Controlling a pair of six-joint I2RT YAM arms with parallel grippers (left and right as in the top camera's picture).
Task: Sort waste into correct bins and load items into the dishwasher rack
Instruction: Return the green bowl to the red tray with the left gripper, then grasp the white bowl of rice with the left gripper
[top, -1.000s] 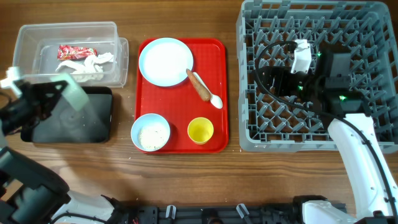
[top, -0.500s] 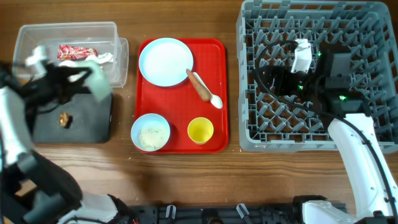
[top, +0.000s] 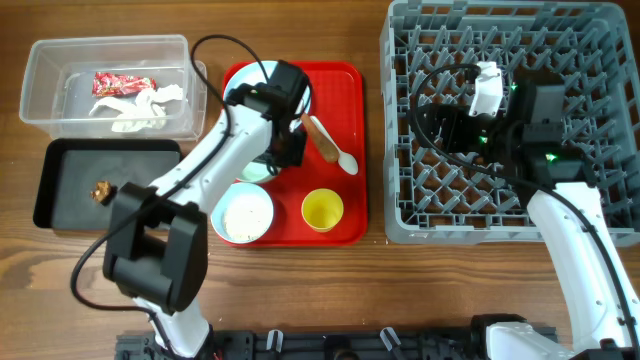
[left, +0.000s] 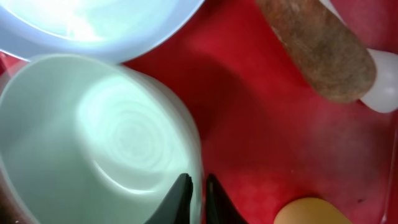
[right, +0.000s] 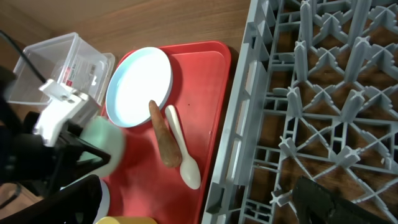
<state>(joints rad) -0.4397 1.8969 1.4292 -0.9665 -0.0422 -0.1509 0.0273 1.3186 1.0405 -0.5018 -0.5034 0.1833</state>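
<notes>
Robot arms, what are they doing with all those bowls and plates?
They are clearing up after a meal. The left end effector pinches the rim of the green bowl over the red tray. The right arm hangs above the grey rack, and no dishes show in it yet. A wrapper and a tissue lie in the clear tub, and a brown lump in the black tray. The plate, sausage, spoon, rice bowl and yellow cup sit on the red tray.
</notes>
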